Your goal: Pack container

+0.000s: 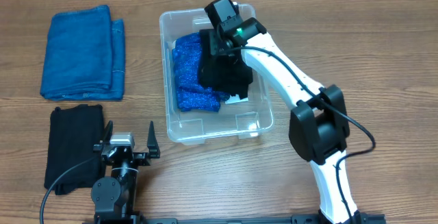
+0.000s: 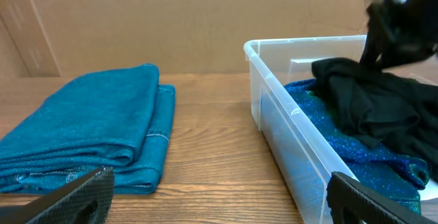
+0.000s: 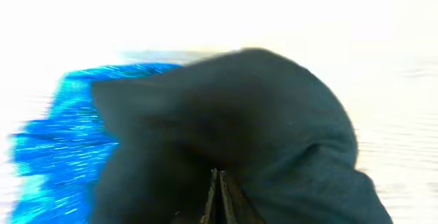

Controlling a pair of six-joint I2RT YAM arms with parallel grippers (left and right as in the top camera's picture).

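I have the bin (image 1: 165,80) in the middle of the counter (image 1: 369,53), long side running away from the arms. Inside it a sparkly blue cloth (image 1: 190,80) lies along the left half. A black cloth (image 1: 231,79) sits rumpled on top of it, towards the right wall.

My right arm reaches in over the far end of the bin, and the right tool (image 1: 217,51) is down on the black cloth. On the right wrist camera its two fingers (image 3: 213,198) are pressed together with the black fabric beneath them, so I read it as not holding that cloth. That picture is blurred and washed out, and I can make out little else in it beyond a patch of the sparkly cloth on the left.

The left tool (image 1: 128,138) is parked near the front edge of the counter, left of the bin and apart from it. Its fingers are spread wide with nothing between them.

A folded blue towel (image 1: 82,53) lies at the far left, well apart from the bin. A folded black towel (image 1: 72,145) lies nearer the front, just beside the left tool.

On the left wrist camera the bin's near wall is see-through, and the sparkly blue cloth shows through it.
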